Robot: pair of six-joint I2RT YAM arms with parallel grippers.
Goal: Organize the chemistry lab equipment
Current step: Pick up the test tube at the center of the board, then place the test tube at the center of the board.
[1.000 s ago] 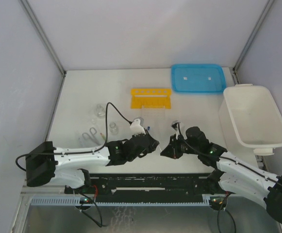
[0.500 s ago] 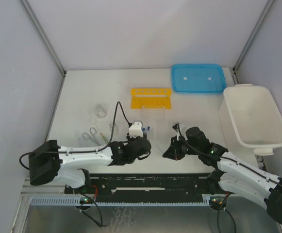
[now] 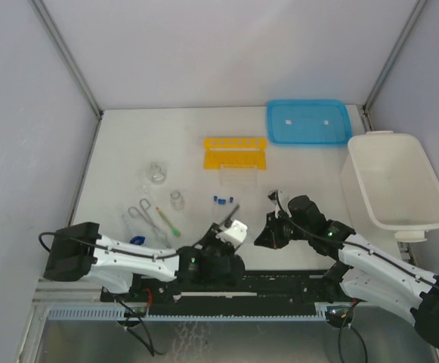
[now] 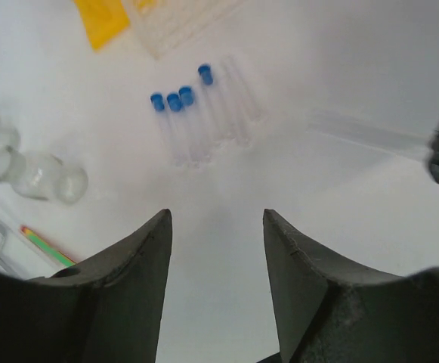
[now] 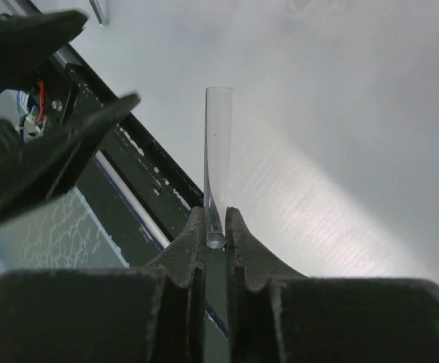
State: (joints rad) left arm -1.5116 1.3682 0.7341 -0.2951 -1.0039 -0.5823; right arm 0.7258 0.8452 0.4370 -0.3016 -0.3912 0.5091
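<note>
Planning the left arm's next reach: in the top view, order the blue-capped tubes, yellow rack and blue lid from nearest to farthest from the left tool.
From the left tool:
1. Blue-capped tubes, just beyond it.
2. Yellow rack, farther back, centre.
3. Blue lid, back right corner.

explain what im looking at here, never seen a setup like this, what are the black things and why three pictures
The black things are two robot arms on a white table. One picture is taken from overhead; the other two come from cameras on the wrists. On the table lie a yellow tube rack, blue-capped tubes, glass vessels, metal tongs and a green-tipped stick, with a blue lid and white tub at the right. The right gripper pinches a clear uncapped tube. The left gripper is open, holding nothing.
</note>
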